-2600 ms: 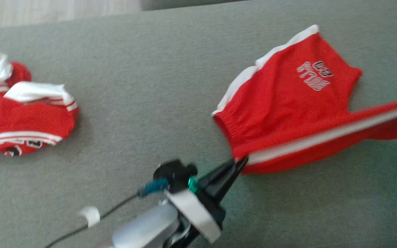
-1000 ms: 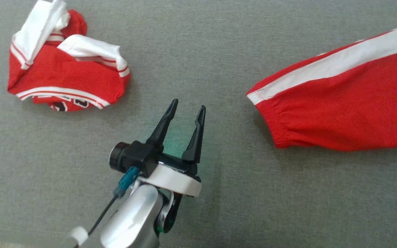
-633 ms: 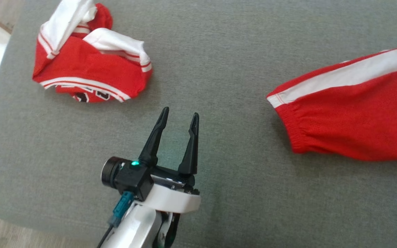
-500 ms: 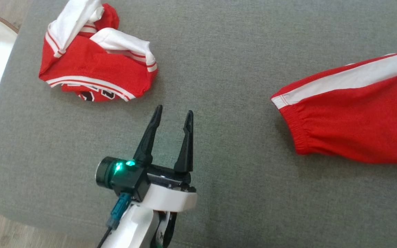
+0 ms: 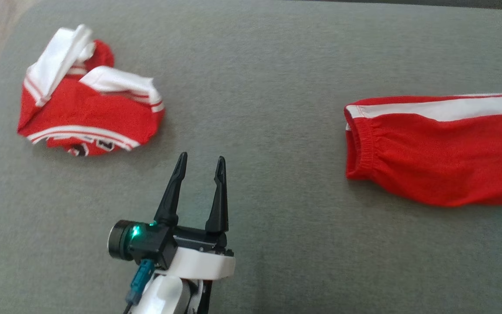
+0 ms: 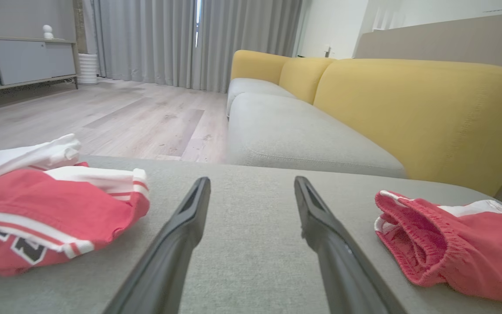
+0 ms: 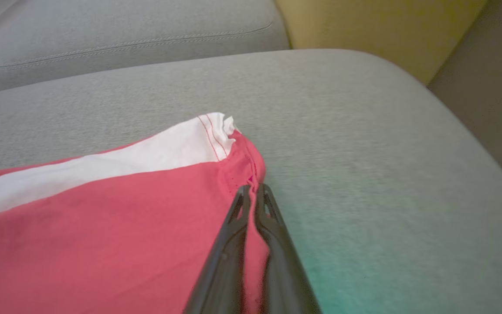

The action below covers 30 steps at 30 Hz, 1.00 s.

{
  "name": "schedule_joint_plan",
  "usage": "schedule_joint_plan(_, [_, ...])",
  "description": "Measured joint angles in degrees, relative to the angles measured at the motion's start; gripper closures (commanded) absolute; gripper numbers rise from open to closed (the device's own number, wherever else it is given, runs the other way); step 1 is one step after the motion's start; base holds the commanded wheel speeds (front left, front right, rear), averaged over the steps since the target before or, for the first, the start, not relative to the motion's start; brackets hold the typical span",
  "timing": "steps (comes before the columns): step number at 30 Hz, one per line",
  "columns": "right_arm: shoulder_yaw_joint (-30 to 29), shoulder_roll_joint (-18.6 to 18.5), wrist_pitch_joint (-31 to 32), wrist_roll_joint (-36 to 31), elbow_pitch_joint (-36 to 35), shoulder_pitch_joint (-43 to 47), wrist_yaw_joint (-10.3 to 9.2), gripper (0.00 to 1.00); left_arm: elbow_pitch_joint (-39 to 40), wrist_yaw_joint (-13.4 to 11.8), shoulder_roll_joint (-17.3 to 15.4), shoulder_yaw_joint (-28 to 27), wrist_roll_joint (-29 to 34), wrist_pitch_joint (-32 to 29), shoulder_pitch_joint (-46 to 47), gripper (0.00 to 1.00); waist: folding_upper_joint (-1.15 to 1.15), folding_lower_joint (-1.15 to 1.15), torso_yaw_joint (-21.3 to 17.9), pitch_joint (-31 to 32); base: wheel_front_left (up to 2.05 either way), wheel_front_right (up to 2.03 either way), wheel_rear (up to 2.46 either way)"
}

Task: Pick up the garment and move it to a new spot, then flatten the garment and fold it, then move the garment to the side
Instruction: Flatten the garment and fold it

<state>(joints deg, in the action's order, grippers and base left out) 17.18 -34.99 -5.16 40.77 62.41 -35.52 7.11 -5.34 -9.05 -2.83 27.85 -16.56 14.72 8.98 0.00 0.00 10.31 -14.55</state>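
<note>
Our left gripper [image 5: 201, 162] hovers, fingers spread wide, over the grey cushion [image 5: 268, 78]. Our right gripper [image 7: 253, 188] pinches an edge of the red, white-striped shorts [image 5: 438, 152], which lie on the cushion's right side.

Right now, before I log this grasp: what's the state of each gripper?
Left gripper: open, holding nothing.
Right gripper: shut on the edge of the red shorts.

Left tool [image 5: 201, 158] seen at 6 o'clock, jaws spread wide, fingers [image 5: 170, 196] pointed toward 12. Red garment [image 5: 442, 161] with white stripe [image 5: 451, 111] laid at 3 o'clock on grey cushion [image 5: 259, 87], gathered hem [image 5: 364, 148] turned toward 9. Crumpled red-and-white jersey [image 5: 89, 117] heaped at 10 o'clock, well apart from both.
</note>
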Motion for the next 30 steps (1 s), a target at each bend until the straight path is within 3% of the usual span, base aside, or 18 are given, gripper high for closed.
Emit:
schedule_joint_plan(9, [1.07, -0.05, -6.72, -5.53, 0.78, -0.46, 0.0, 1.0, -1.2, 0.11, 0.0, -0.13, 0.0, 0.0, -0.19, 0.0, 0.0, 0.0, -4.46, 3.66, 0.0, 0.0, 0.0])
schedule_joint_plan(15, [0.76, 2.52, -8.82, -10.57, -6.52, -2.4, 0.0, 1.0, -2.19, 0.83, -0.02, -0.36, 0.0, 0.0, -2.87, 0.0, 0.0, 0.0, -5.44, 6.46, 0.0, 0.0, 0.0])
schedule_joint_plan(24, [-1.86, 15.01, -9.06, -20.93, -20.39, 3.18, 0.0, 1.0, -3.34, 1.57, -0.08, -0.07, -0.69, 0.0, -5.06, 0.0, 0.0, 0.0, -4.01, 9.99, 0.0, 0.0, 0.0])
schedule_joint_plan(29, [-3.05, 24.72, -9.13, -26.41, -21.94, 9.6, 0.0, 1.0, -3.77, 1.99, -0.09, 0.14, -1.08, 0.0, -6.0, 0.0, 0.0, 0.0, -1.91, 10.84, 0.0, 0.0, 0.0])
schedule_joint_plan(30, [-3.05, 24.72, -9.13, -26.41, -21.94, 9.6, 0.0, 1.0, -3.77, 1.99, -0.09, 0.14, -1.08, 0.0, -6.0, 0.0, 0.0, 0.0, -1.91, 10.84, 0.0, 0.0, 0.0])
